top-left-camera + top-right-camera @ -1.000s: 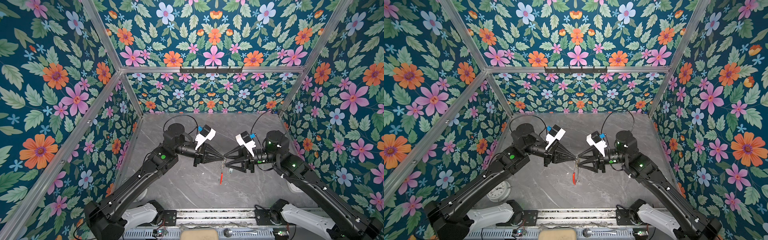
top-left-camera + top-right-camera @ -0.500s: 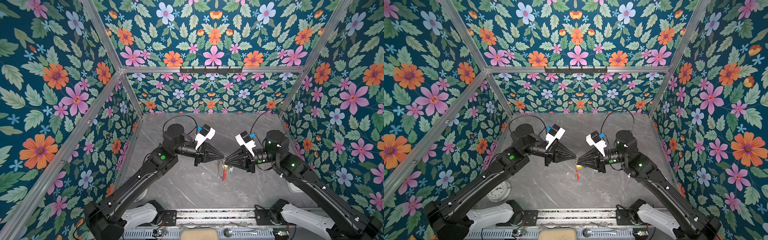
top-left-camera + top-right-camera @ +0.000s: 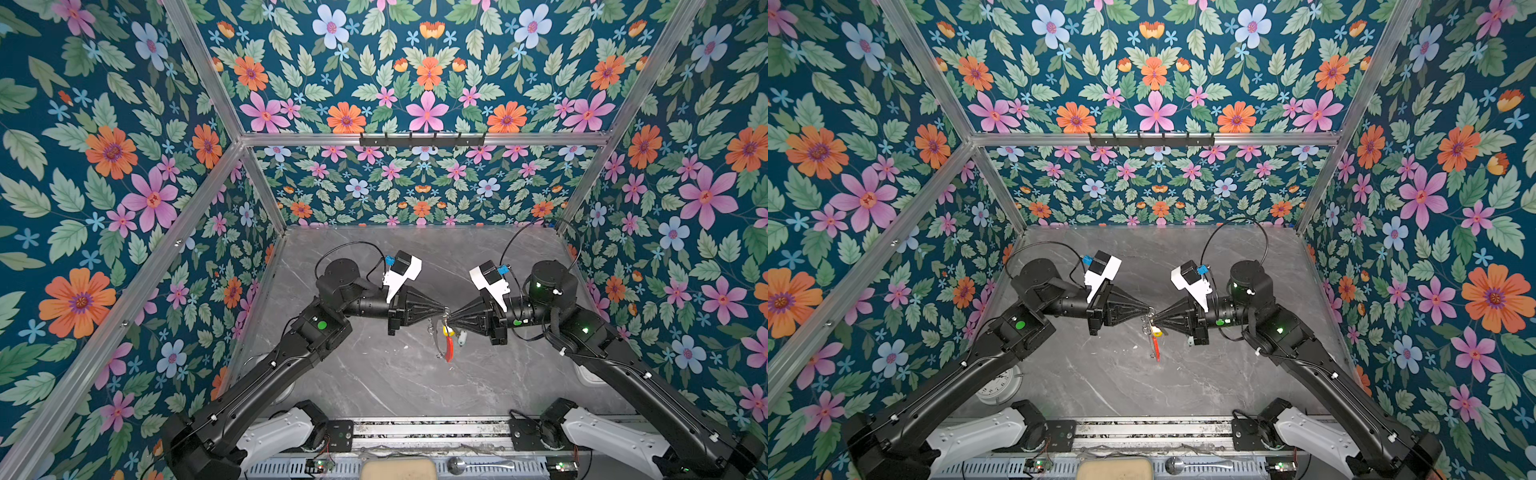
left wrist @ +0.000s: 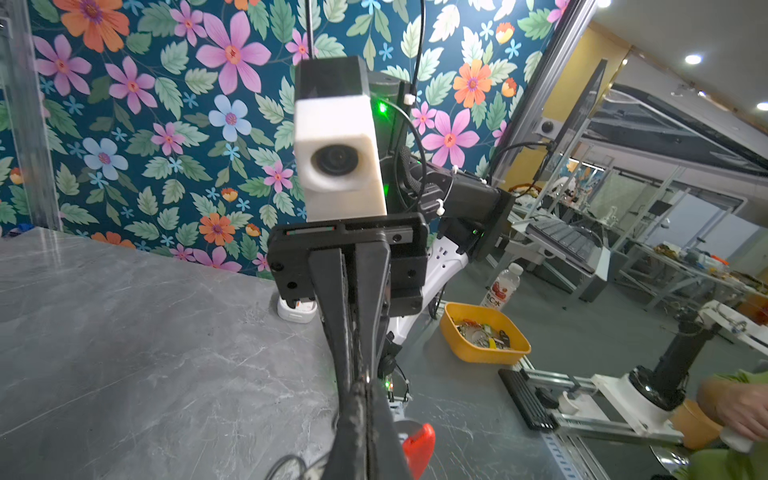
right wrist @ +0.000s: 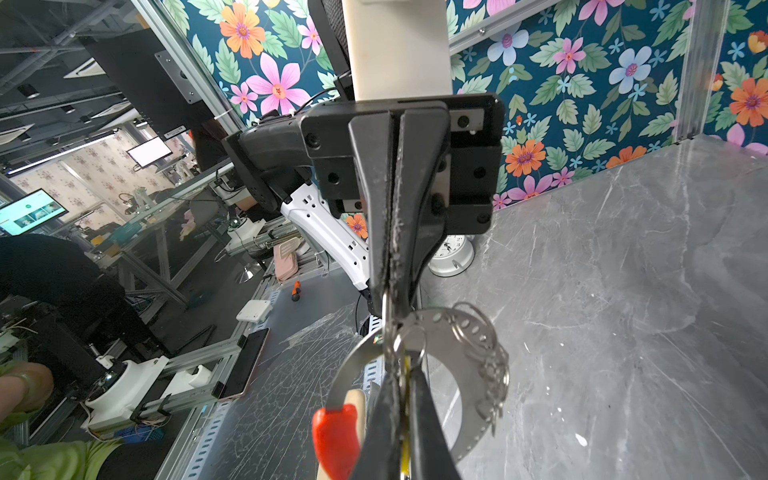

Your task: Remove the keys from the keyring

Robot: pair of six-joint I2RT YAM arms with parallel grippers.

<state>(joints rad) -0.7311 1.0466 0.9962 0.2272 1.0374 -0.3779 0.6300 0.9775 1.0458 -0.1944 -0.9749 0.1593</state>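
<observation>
Dark teal walls with pink, orange and blue flowers enclose a grey marbled tabletop, framed by aluminium bars with a black hook rail at the back. Beyond the open side, ceiling spotlights light a yellow wall and cluttered desks.

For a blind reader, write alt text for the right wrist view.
Two shut grippers meet tip to tip above a grey table: the right gripper, a yellow-tagged key behind its fingers, pinches the keyring. Small silver rings hang on its rim.

Keys (yellow sliver only) behind right fingers
</observation>
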